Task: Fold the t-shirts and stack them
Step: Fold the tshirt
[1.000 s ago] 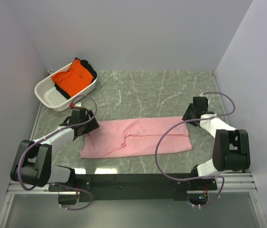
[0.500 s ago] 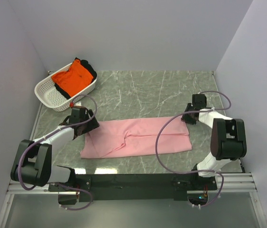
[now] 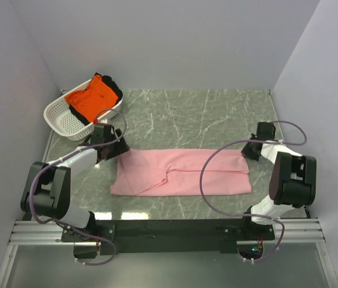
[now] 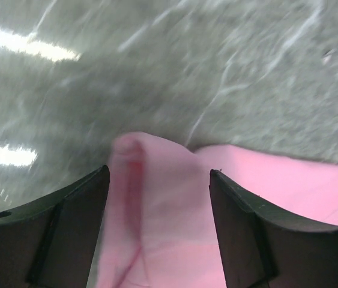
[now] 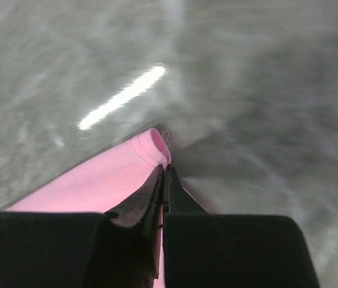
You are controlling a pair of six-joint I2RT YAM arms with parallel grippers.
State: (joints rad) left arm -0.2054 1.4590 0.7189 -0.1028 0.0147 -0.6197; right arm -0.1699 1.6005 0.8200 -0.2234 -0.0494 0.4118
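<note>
pink shirt: plain light pink, no print, spans from left end effector to right end effector, both black. orange shirt: solid bright orange, beyond left end effector, black item beside it. basket: white, perforated. table: grey-green marble, white veins. arms: white and black. cables: purple.

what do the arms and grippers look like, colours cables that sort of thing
The left arm and right arm have white links between chunky black joint housings. A thin purple cable loops loosely along each. The left gripper and right gripper have matte black, wedge-shaped fingers. No markings show.
</note>
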